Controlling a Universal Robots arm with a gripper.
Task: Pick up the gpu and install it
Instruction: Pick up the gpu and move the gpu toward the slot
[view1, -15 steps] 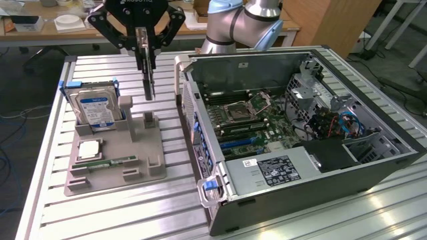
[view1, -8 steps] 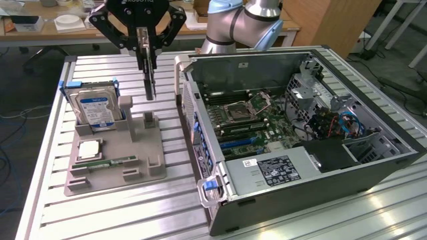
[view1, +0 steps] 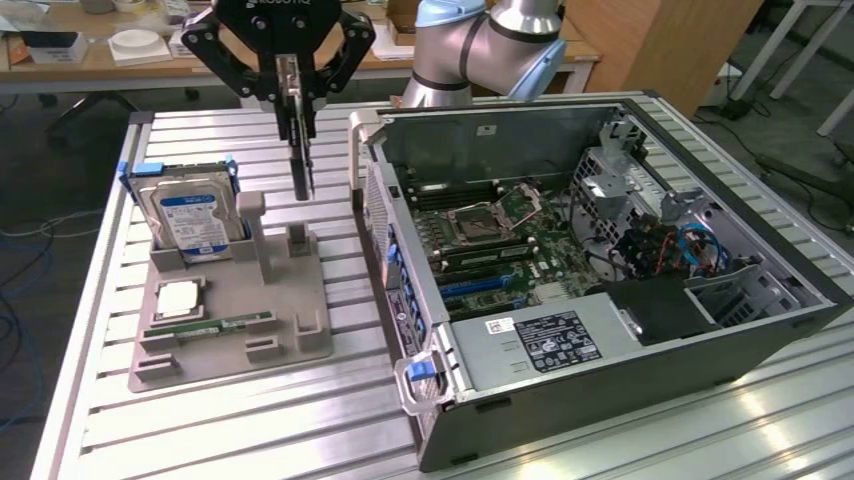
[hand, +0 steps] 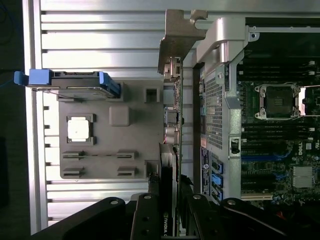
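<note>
Exterior view: my gripper (view1: 295, 88) pinches the gpu (view1: 303, 165) by its top. It hangs below my fingers, edge-on, long axis roughly level, bracket end pointing to the back, beside the case (view1: 400, 250). I judge the pick done and the carry in hand; it calls for clearing the case wall.

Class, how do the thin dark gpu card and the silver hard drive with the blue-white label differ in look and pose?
The thin dark gpu card is slim and black; the silver hard drive is thicker, with blue rails. The gpu card hangs in the air, clamped in the gripper; the hard drive sits slotted in the grey holder. Both stand on edge.
</note>
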